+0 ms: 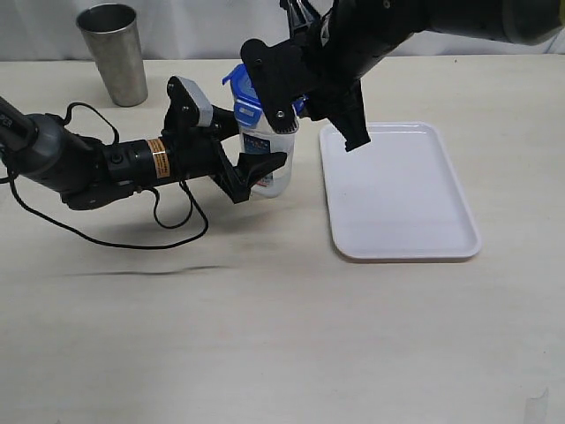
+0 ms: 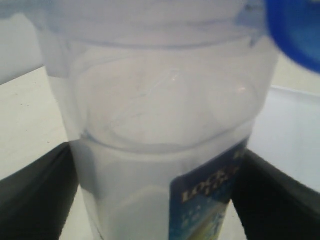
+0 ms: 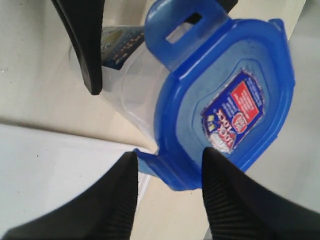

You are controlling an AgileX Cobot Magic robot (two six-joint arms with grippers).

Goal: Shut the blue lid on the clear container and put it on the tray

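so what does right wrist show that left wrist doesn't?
Only right wrist: the top of the blue lid with its red-and-blue sticker, one flap raised, and the right pincer at the lid's edge. Only left wrist: the left pincer flanking the clear container on both sides, close up. Both: the container, its printed label, some blue of the lid.
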